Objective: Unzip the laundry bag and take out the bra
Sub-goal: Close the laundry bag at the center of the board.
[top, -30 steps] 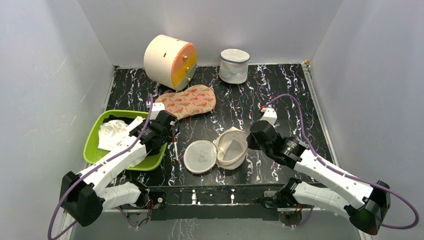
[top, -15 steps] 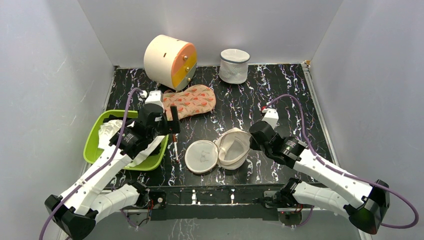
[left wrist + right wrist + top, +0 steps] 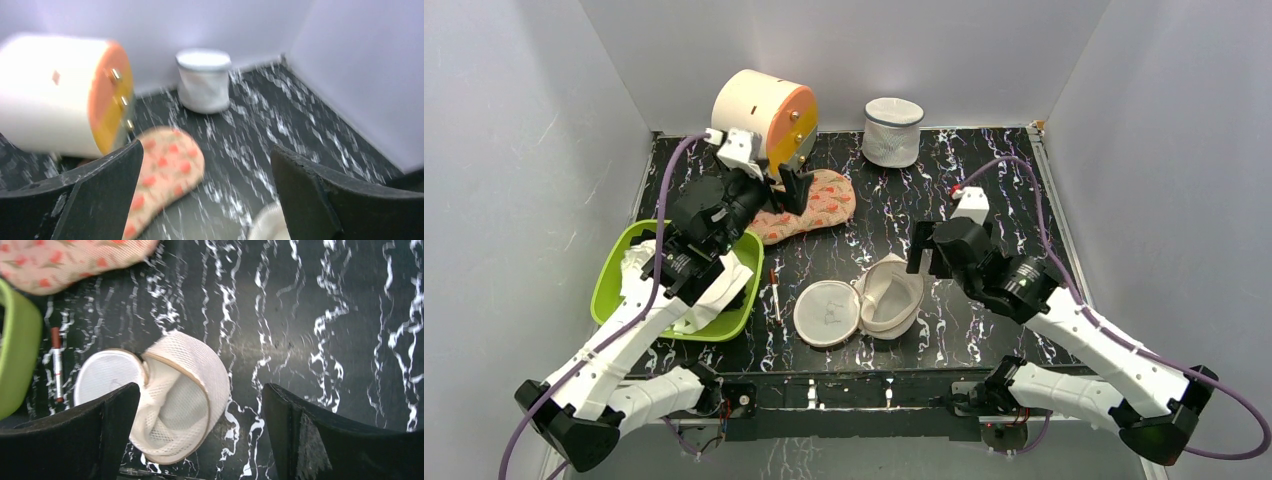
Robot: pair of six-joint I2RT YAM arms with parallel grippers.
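The laundry bag (image 3: 890, 294) lies unzipped near the table's front, its flat round lid (image 3: 824, 312) folded out to the left and its dome empty. From the right wrist I look straight down into the bag (image 3: 175, 400). My right gripper (image 3: 927, 255) hovers open just above and right of it, holding nothing (image 3: 200, 390). The bra (image 3: 644, 268) is a white heap in the green tub (image 3: 609, 295), partly hidden by my left arm. My left gripper (image 3: 782, 188) is raised over the orange patterned cloth, open and empty (image 3: 205, 150).
A cream drum with an orange face (image 3: 759, 120) stands at the back left, and a white cylindrical mesh bag (image 3: 892, 130) at the back centre. The orange patterned cloth (image 3: 814, 200) lies in front of the drum. A thin pen (image 3: 775, 292) lies between tub and bag.
My left arm lifted off the green tub and swung back toward the drum, its jaws opening. My right gripper opened, released the bag's edge and rose a little.
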